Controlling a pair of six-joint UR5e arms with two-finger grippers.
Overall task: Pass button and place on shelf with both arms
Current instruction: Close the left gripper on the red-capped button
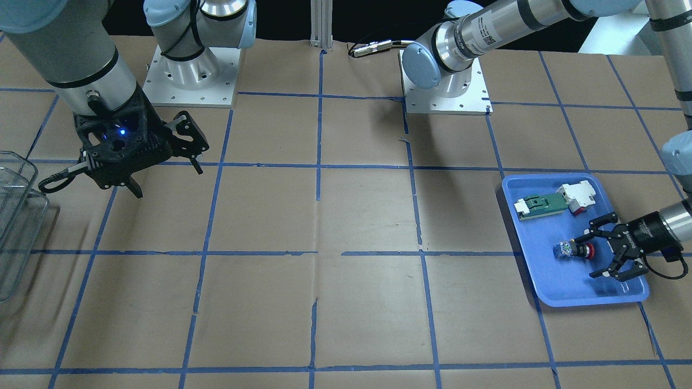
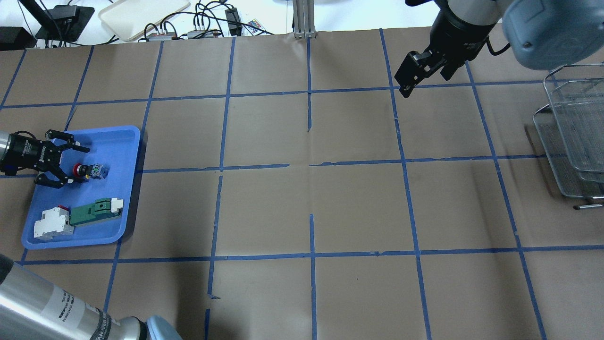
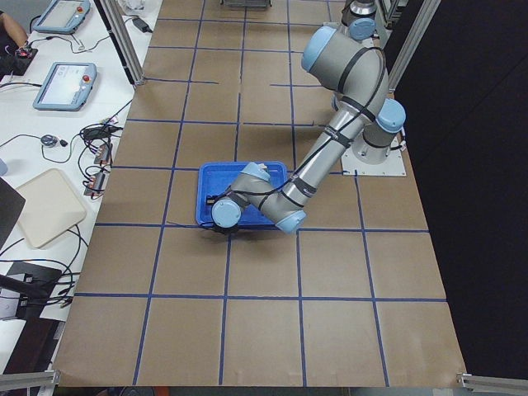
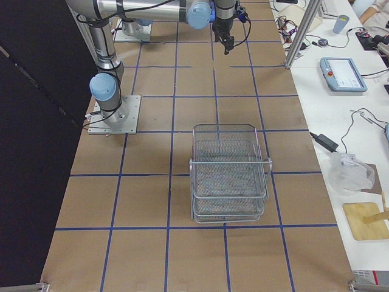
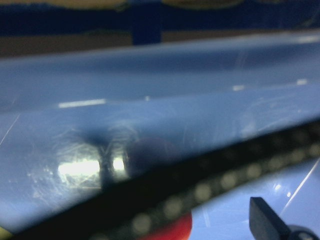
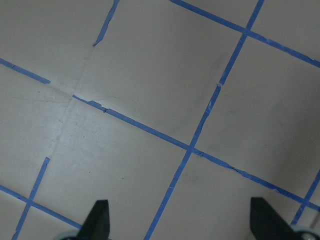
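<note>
The button (image 1: 574, 250) lies on its side in the blue tray (image 1: 589, 300), red cap toward my left gripper (image 1: 589, 256). That gripper is open and low in the tray, with a finger on each side of the red cap. In the overhead view the button (image 2: 88, 170) sits at the left gripper (image 2: 75, 164) fingertips. The left wrist view is blurred and shows the red cap (image 5: 170, 231) at the bottom edge. My right gripper (image 1: 168, 182) is open and empty, held above the table. It also shows in the overhead view (image 2: 422, 82). The wire-mesh shelf (image 2: 571, 132) stands at the table's right end.
A green-and-white flat part (image 2: 94, 212) and a white block (image 2: 49, 224) lie in the tray (image 2: 80, 243) beside the button. The shelf (image 4: 230, 173) has stacked basket tiers. The brown table has a blue tape grid (image 6: 190, 147).
</note>
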